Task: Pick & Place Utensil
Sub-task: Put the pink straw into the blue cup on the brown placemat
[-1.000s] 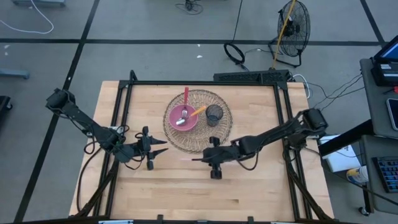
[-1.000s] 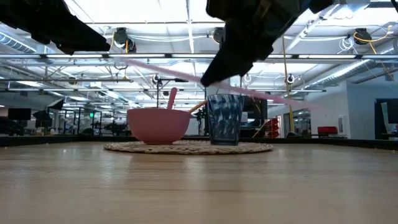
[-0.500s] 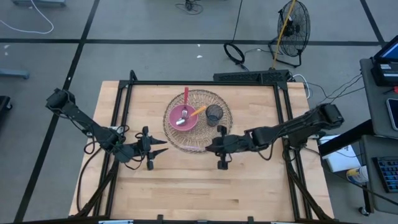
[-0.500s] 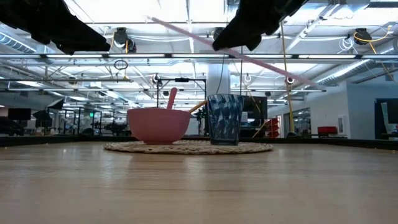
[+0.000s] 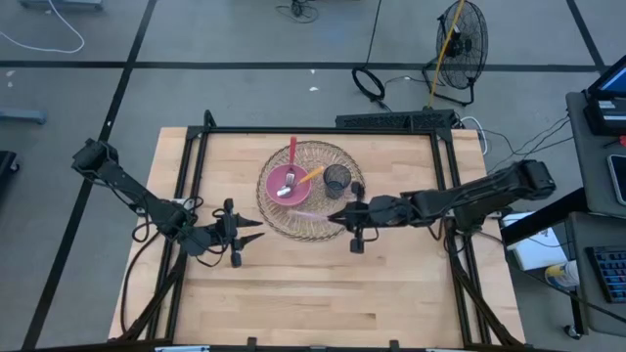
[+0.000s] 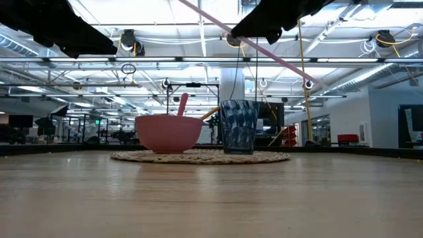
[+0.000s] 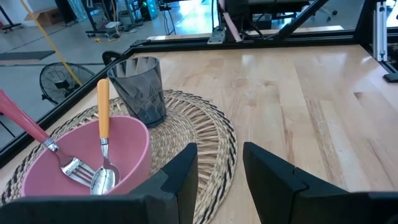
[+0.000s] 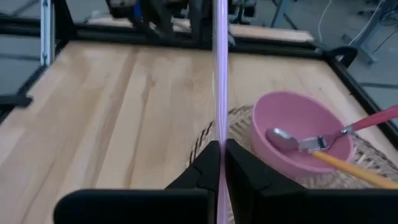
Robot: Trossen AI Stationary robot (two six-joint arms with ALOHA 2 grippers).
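Pink straw [image 8: 221, 74], pinched in the right gripper [image 5: 340, 216] jaws, has risen toward the mat [image 5: 344, 156]; left gripper [image 5: 256, 231] jaws spread

One pink bowl [image 5: 286, 185], one dark cup [image 5: 336, 180], one woven mat [image 5: 315, 215], three utensils, two arms.

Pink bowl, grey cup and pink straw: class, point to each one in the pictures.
pink bowl [image 6: 168, 134]: low view, on its outer front wall.
grey cup [image 7: 140, 90]: left wrist view, on its side wall.
pink straw [image 8: 221, 68]: right wrist view, on its shaft above the right claw [image 8: 219, 155].
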